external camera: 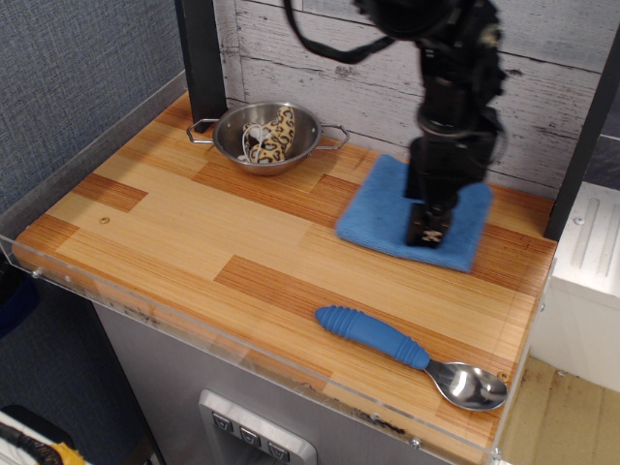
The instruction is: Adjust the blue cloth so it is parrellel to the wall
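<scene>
A: Is the light even?

B: Bright and soft, from above; the wooden tabletop (174, 223) shows clear grain with no harsh glare.

A: Any shadows?

B: A faint one beside the blue cloth (387, 208), and a dark one under the steel bowl (268, 136).

A: Sharpness?

B: The spoon (412, 354) is crisp, its bowl carrying a small highlight. The arm (450, 87) above the cloth looks slightly smeared.

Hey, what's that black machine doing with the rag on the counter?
The black robot arm has its tool pressed down on a square blue terry cloth, apparently to turn or slide it. The cloth lies flat on the wooden counter near the whitewashed plank wall, its far edge roughly in line with the wall. A steel bowl sits at the back left, and a blue-handled metal spoon lies at the front, both untouched.
</scene>
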Controlling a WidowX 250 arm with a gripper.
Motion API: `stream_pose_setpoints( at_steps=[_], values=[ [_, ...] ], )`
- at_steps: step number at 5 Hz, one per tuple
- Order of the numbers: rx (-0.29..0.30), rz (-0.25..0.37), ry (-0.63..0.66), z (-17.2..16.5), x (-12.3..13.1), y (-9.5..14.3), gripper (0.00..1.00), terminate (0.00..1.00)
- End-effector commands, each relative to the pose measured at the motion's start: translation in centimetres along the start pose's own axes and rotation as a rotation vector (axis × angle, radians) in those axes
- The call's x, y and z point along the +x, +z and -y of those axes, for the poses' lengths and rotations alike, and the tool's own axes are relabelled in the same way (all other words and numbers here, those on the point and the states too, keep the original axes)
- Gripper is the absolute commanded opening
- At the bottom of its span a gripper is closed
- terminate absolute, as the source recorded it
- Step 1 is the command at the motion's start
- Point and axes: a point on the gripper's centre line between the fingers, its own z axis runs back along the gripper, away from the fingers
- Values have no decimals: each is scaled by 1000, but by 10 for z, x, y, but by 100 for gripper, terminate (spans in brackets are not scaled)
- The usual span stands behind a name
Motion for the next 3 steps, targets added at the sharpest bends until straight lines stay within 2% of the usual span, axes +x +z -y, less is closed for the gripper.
stream_pose_setpoints(
  at_steps=[1,3],
  values=[
    [85,65,-31,-5,14,40,100,0],
    [104,40,-9,-14,1,60,100,0]
  ],
)
